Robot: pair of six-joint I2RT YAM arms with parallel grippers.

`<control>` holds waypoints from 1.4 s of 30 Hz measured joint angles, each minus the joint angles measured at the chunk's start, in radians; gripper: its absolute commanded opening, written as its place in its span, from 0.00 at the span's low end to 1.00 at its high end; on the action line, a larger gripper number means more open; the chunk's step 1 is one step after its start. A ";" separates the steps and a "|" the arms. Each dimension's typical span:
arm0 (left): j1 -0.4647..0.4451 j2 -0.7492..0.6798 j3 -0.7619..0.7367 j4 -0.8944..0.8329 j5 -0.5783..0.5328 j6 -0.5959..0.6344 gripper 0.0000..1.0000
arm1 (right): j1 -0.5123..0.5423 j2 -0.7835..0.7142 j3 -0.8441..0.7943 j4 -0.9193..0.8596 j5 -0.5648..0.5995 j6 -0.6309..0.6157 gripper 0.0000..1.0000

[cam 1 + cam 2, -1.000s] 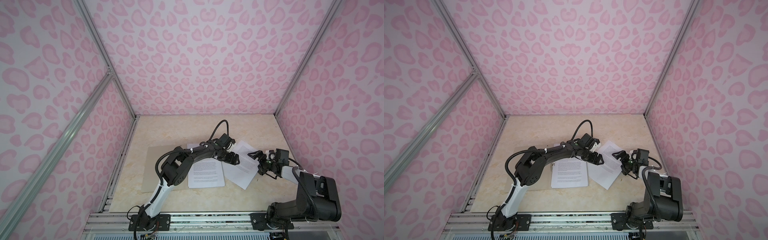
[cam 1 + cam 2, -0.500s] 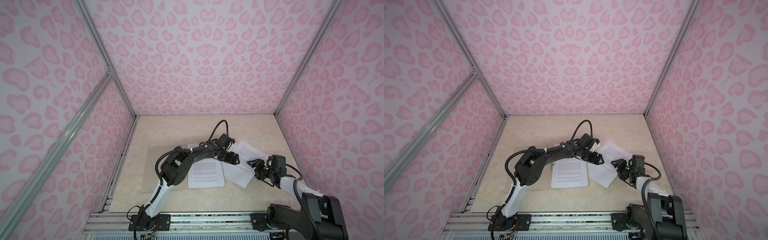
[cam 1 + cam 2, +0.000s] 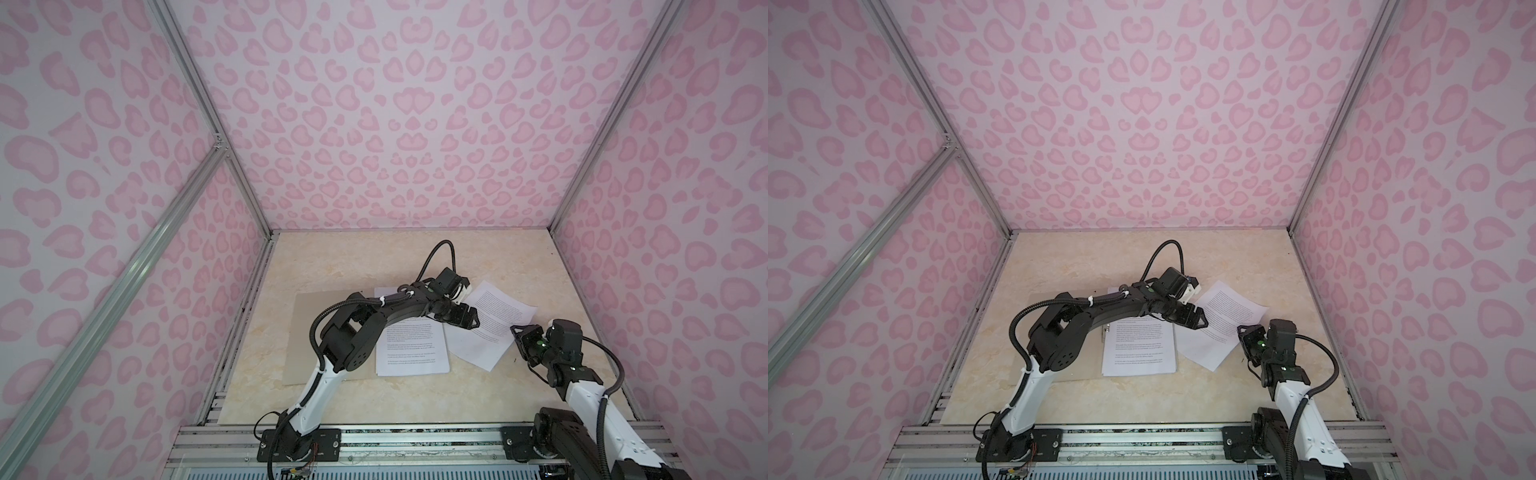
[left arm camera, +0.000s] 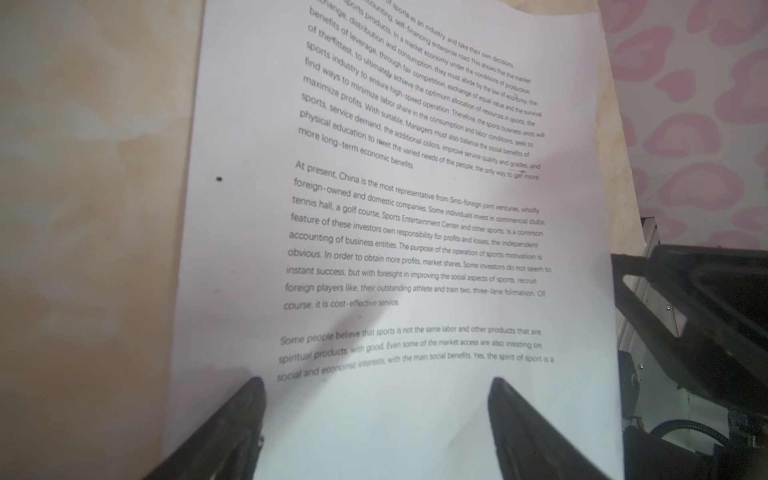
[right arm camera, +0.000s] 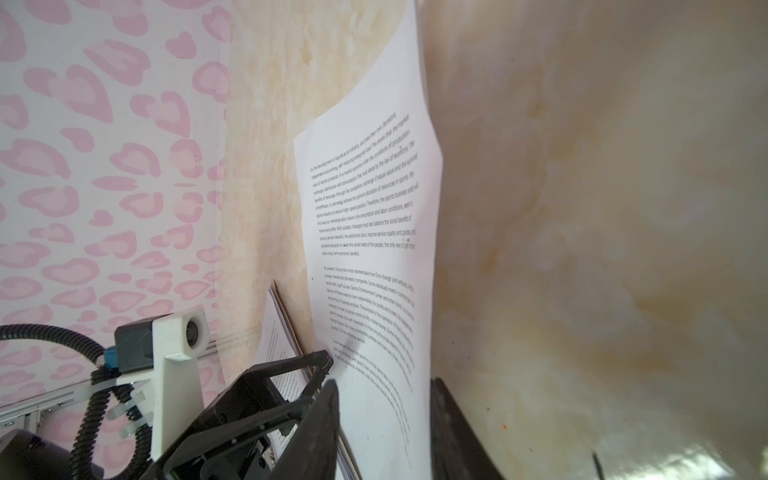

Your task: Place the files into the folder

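**A:** Where did the loose sheet (image 3: 488, 328) lie from the right gripper (image 3: 516, 334)?

**B:** Right at it. The right gripper had come in from the right side, and that sheet's long right-hand edge ran between its two fingers (image 5: 326, 411). In the right wrist view the fingers stood one on each side of the paper with a gap showing, so they were apart and not clamped on it.

**A:** And the sheet's long axis?

**B:** Skewed, in both top views. It ran from the far right toward the near left across the marbled tabletop (image 3: 332, 266). The folder (image 3: 307, 332) lay flat, just to the left of it. A second sheet (image 3: 411, 353) rested square on the folder's right-hand part.

**A:** So which way would the paper have to travel?

**B:** Leftward and turned straight, I judged, to match that second sheet.

**A:** What about the left gripper (image 3: 471, 320)?

**B:** It was reaching across to the skewed sheet's left part. Its fingers (image 4: 249, 403) were spread wide over the printed lines and gripped nothing. I couldn't tell whether they pressed on the paper.

**A:** Which arm was nearer?

**B:** Both were at the sheet, but only the right gripper had an edge between its fingers.
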 measured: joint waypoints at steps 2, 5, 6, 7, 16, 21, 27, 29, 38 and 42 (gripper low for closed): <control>0.000 0.000 -0.001 0.001 0.000 -0.001 0.86 | 0.000 0.031 0.000 0.005 -0.003 0.007 0.29; 0.000 -0.002 -0.003 0.006 0.000 -0.004 0.86 | 0.000 0.075 0.000 0.014 -0.020 0.006 0.28; 0.000 -0.002 -0.004 0.007 0.000 -0.007 0.86 | 0.001 0.089 0.000 0.020 -0.026 0.005 0.28; 0.000 -0.002 -0.005 0.008 0.000 -0.008 0.86 | 0.003 0.098 0.000 0.026 -0.031 0.005 0.26; 0.000 -0.002 -0.005 0.011 0.001 -0.018 0.86 | 0.011 0.156 -0.015 0.098 -0.058 -0.001 0.23; 0.001 -0.002 -0.005 0.011 0.003 -0.021 0.86 | 0.011 0.183 -0.020 0.120 -0.057 0.003 0.21; 0.001 -0.002 -0.005 0.012 0.003 -0.025 0.86 | 0.012 0.204 -0.023 0.145 -0.053 0.003 0.17; 0.001 -0.002 -0.005 0.013 0.003 -0.026 0.86 | 0.013 0.221 -0.023 0.148 -0.053 0.003 0.15; 0.001 -0.003 -0.004 0.013 0.006 -0.029 0.86 | 0.020 0.235 -0.030 0.176 -0.053 0.013 0.00; 0.001 -0.005 0.024 -0.037 0.028 -0.048 0.86 | 0.027 0.192 0.003 0.135 -0.047 -0.013 0.00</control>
